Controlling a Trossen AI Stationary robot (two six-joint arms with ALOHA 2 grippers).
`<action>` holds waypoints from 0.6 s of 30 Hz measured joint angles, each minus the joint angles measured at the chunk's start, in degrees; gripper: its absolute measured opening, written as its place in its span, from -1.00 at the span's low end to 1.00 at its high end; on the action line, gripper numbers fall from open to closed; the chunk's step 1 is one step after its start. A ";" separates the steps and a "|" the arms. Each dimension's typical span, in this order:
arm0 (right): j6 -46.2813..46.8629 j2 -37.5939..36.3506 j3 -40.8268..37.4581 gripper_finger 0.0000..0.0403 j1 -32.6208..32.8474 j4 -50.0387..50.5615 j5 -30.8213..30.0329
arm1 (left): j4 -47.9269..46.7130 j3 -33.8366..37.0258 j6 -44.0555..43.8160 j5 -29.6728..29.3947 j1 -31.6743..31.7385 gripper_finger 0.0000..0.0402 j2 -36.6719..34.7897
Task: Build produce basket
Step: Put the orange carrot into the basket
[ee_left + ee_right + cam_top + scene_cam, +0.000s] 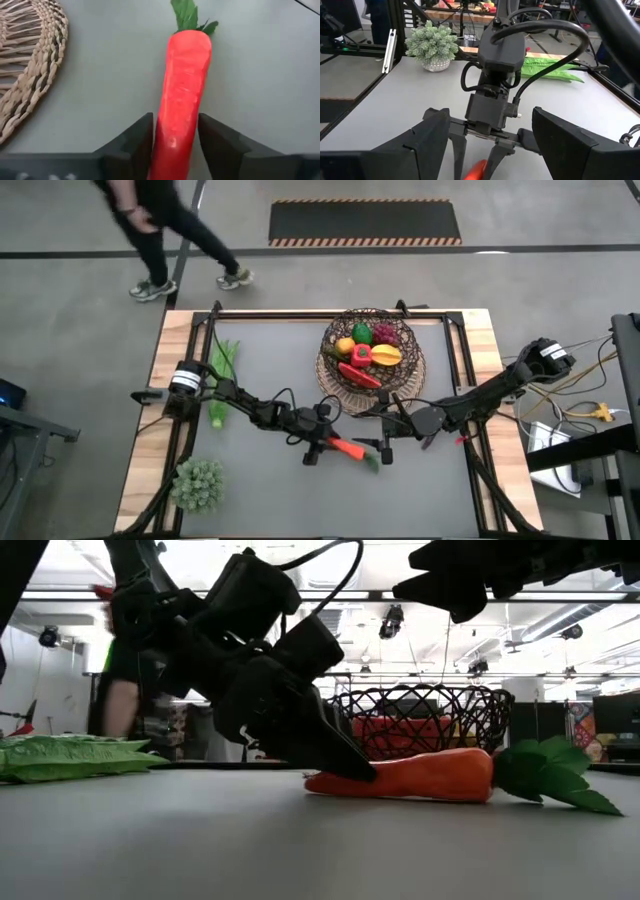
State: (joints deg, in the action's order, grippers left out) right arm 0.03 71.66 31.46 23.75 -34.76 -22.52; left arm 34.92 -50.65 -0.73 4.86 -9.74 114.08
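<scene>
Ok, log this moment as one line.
left gripper: around carrot on table | right gripper: open, above | basket: partly filled

Bare worktop (270, 480) lies open near the carrot (350, 449); the basket (372, 352) and right gripper (386, 450) crowd its far side.

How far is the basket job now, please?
Several produce pieces already lie in the basket. The left gripper has its fingers around the carrot, which lies on the table. The leafy greens are left. The right gripper hovers open nearby.
</scene>
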 joint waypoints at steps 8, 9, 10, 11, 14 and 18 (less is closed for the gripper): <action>0.35 0.00 0.00 0.30 0.00 -0.03 0.00 | 0.33 0.28 0.02 -0.06 -0.02 -0.79 -0.11; 0.28 0.00 0.00 0.30 0.00 -0.01 0.00 | 0.26 0.33 0.15 -0.06 -0.02 -0.83 -0.26; 0.13 -0.02 0.00 0.30 0.00 -0.01 0.00 | 0.28 0.43 0.43 -0.09 -0.13 -0.85 -0.47; 0.02 -0.24 0.00 0.30 0.01 0.17 0.01 | 0.28 0.48 0.92 -0.19 -0.36 -0.85 -0.79; -1.00 -2.43 0.00 0.30 0.55 2.00 0.00 | 0.59 1.03 3.12 -0.62 -1.37 -0.86 -3.10; -3.13 -8.02 0.03 0.30 1.50 4.89 -0.02 | 0.63 2.50 7.49 -5.02 -3.43 -0.86 -7.98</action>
State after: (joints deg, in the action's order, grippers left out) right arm -3.09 63.64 31.49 25.25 -29.87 -22.55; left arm 35.54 -48.15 6.76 -0.15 -13.16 106.11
